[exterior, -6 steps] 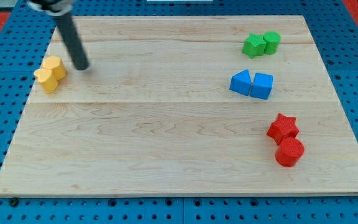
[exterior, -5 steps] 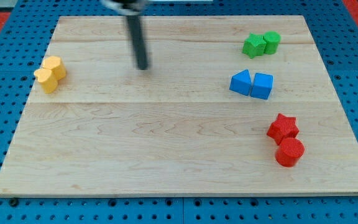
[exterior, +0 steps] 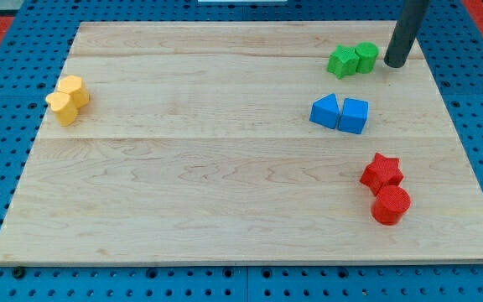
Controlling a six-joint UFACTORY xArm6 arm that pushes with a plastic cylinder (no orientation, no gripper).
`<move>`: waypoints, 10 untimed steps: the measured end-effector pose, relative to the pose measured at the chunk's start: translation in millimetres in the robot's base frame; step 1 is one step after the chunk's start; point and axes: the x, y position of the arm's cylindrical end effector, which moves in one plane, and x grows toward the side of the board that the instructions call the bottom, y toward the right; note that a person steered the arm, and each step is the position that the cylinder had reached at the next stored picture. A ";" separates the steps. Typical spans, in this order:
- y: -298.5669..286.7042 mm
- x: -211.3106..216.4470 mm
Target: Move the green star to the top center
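Observation:
The green star (exterior: 340,62) lies near the view's top right on the wooden board (exterior: 225,168). A green cylinder (exterior: 366,56) touches its right side. My tip (exterior: 394,64) rests on the board just to the right of the green cylinder, a small gap apart from it. The dark rod rises from there out of the view's top.
A blue triangular block (exterior: 324,111) and a blue cube (exterior: 354,115) sit together below the green pair. A red star (exterior: 381,172) and a red cylinder (exterior: 391,205) sit at the lower right. Two yellow blocks (exterior: 68,99) sit at the left edge.
My tip has swept from the upper left near the yellow blocks, across the top of the board, to the right of the green cylinder. No block has moved.

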 end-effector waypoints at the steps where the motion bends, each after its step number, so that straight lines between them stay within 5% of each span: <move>1: -23.5 6.9; 3: -115.4 6.9; 5: -192.0 -72.5; 7: -112.4 -105.5; 9: -251.1 -103.9; 10: -261.3 -79.3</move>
